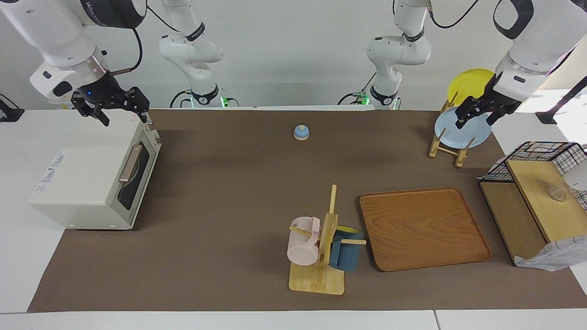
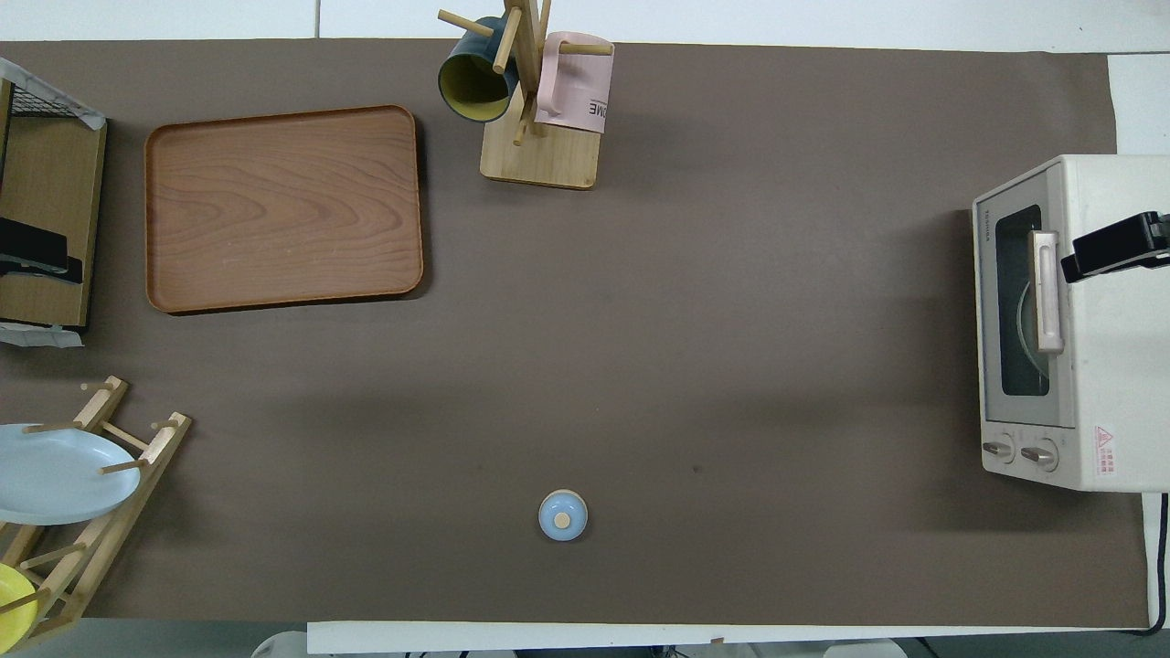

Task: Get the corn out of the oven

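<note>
The cream-white oven [image 1: 78, 178] stands at the right arm's end of the table, also in the overhead view [image 2: 1106, 366]. Its dark glass door is shut, with the pale bar handle [image 1: 130, 163] across it. The corn is hidden; no yellow cob shows through the glass. My right gripper [image 1: 110, 109] hangs open and empty over the oven's top; one black finger of it shows in the overhead view [image 2: 1120, 247]. My left gripper [image 1: 477, 117] waits open and empty over the wire basket [image 1: 447, 146].
A small blue bell [image 1: 301, 132] sits mid-table near the robots. A mug tree [image 1: 321, 247] with a pink and a blue mug and a wooden tray [image 1: 422, 227] lie farther out. A black wire basket [image 1: 545, 156] with wooden boards is at the left arm's end. The rack holds a light blue and a yellow plate.
</note>
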Controlling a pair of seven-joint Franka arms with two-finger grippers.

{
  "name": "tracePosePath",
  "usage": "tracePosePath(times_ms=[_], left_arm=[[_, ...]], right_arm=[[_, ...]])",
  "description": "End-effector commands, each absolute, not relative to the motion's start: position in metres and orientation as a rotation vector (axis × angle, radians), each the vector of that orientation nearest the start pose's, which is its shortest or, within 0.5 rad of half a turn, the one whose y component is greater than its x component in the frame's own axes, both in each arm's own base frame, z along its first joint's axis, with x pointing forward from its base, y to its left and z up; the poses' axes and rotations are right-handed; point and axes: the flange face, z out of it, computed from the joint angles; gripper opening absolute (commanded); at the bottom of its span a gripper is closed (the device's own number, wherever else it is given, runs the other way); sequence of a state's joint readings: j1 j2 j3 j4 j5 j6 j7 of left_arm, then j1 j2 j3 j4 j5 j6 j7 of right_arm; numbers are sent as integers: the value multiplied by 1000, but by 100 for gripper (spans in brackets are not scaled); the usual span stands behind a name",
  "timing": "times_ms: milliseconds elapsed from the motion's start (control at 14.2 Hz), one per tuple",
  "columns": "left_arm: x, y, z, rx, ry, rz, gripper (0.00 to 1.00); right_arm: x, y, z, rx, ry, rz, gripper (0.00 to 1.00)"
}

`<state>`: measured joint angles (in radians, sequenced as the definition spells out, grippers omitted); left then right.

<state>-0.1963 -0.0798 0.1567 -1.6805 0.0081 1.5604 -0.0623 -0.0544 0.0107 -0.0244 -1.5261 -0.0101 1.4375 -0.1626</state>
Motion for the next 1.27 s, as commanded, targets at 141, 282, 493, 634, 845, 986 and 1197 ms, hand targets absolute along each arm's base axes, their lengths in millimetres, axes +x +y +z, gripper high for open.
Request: tracePosePath(times_ms=[141,282,493,634,845,986,1197], left_arm=[[526,-13,620,-3134,-26,76,100],[526,-13,620,-3134,-26,76,100],[526,-13,620,-3134,-26,76,100],[526,-13,620,-3134,-26,76,100],[526,-13,620,-3134,-26,76,100],[526,-13,620,-3134,-26,76,100],[526,-13,620,-3134,-26,76,100]], right_arm=[[540,-48,628,-3131,-104,178,100],[539,-56,626,-3130,-83,178,100],[533,-65,607,-3124,-84,165,92],[526,-59,586,-3131,-99,106,36],[526,-57,545,-3136,-163,27,3],[537,-62,520,-3141,-168,42,0],[539,-70,500,-3152,-170,93,0]])
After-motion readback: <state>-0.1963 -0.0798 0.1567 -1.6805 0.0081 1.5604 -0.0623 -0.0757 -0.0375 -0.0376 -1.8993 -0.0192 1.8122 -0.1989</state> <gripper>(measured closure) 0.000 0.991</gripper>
